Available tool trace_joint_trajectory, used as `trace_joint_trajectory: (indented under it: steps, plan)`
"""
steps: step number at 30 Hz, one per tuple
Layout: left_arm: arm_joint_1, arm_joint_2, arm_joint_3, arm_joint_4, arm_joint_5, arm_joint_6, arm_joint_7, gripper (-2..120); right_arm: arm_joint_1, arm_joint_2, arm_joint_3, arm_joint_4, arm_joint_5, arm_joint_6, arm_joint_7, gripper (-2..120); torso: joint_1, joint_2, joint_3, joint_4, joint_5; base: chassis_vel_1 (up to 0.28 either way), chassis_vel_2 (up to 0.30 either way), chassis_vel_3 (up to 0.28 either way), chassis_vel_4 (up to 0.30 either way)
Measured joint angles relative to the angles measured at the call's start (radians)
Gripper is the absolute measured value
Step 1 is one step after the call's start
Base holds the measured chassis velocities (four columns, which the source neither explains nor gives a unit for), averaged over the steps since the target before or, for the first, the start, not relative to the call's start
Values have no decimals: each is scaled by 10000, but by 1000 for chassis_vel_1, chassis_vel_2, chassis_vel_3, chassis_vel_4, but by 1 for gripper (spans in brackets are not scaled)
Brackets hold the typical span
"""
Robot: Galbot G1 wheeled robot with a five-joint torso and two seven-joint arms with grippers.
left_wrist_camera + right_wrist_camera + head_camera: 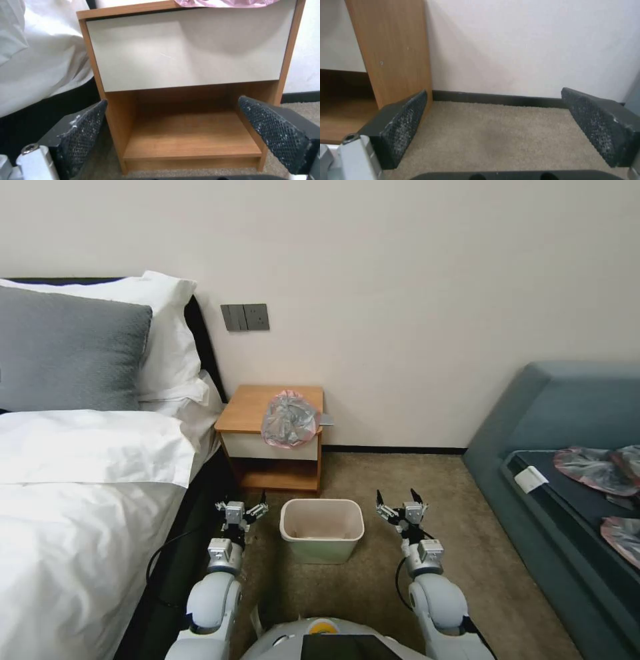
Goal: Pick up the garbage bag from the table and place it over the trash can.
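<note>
Both grippers are being held low with fingers spread, left (241, 508) and right (401, 505) flanking the bin (322, 529). The bag (289, 418) is being left up on the table (257, 410), ahead and above, probably closer to the left one.

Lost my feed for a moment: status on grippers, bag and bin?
Left gripper and right gripper open, empty, low either side of trash can. Garbage bag bunched on table. Nothing in the way.
</note>
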Motion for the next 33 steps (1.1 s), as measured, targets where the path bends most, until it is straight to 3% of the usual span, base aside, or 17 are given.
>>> trace_joint_trajectory:
  steps: [33]
  plan:
    - [0,0,0,0,0,0,0,100,0,0,0,-1,0,0,0,100,0,0,0,0,0,0,0,0,0]
